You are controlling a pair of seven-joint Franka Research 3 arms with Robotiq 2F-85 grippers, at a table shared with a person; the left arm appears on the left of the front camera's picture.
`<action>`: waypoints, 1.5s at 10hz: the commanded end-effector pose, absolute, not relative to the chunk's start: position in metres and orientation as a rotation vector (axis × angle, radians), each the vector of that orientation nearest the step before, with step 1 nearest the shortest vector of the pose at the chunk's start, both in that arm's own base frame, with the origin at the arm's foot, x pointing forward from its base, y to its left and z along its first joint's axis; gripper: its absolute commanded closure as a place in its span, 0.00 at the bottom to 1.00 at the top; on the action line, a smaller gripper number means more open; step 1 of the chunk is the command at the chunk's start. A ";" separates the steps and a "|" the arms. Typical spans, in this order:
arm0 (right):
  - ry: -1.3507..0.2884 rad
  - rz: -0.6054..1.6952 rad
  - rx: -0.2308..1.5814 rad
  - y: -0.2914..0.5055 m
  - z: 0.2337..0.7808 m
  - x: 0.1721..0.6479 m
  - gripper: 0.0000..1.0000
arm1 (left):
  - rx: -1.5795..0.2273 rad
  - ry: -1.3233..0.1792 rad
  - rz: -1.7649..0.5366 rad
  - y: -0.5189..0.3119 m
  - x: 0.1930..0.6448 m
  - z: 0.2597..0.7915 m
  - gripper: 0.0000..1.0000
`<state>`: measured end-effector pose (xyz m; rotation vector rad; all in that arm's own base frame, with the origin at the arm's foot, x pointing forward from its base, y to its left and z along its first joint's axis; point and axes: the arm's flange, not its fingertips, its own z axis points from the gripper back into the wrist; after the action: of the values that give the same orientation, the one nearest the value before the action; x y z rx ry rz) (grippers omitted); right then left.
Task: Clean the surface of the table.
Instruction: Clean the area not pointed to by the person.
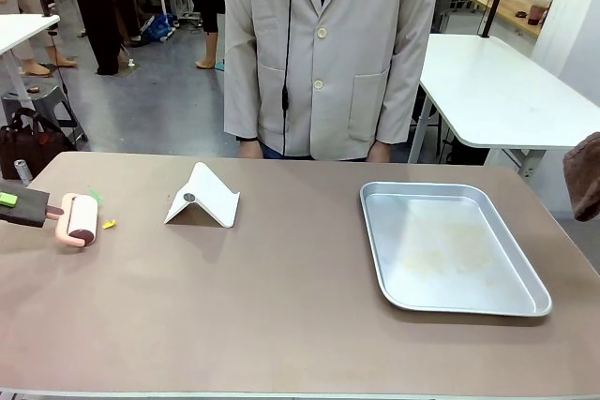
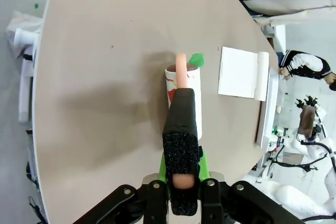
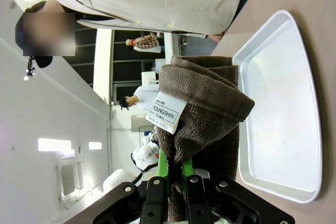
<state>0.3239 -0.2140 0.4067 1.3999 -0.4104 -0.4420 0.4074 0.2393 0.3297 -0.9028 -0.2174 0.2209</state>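
Gripping a roller [image 1: 79, 219] by its handle, the left gripper [image 2: 182, 184] sits far left of the tray [image 1: 450, 292]; the right gripper [image 3: 176, 182] pinches a towel [image 3: 202, 103] right of it. The table [image 1: 281, 316] lies beneath the tray.

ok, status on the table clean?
Left hand shut on lint roller, left end of table. Right hand shut on brown towel, right side. Metal tray, white stand in the way.
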 end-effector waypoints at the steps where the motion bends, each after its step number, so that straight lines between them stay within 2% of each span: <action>1: -0.412 -0.432 1.406 -0.215 0.410 0.322 1.00 | -0.891 -0.141 0.287 0.239 0.411 0.324 0.97; 8: -0.412 -0.432 1.406 -0.215 0.410 0.322 1.00 | -0.877 -0.062 0.273 0.220 0.433 0.314 0.97; 15: -0.412 -0.432 1.406 -0.215 0.410 0.322 1.00 | -0.866 0.003 0.248 0.167 0.482 0.314 0.97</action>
<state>0.3239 -0.2140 0.4067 1.4000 -0.4103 -0.4420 0.4776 0.1658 0.3294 -0.9178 -0.0085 0.2231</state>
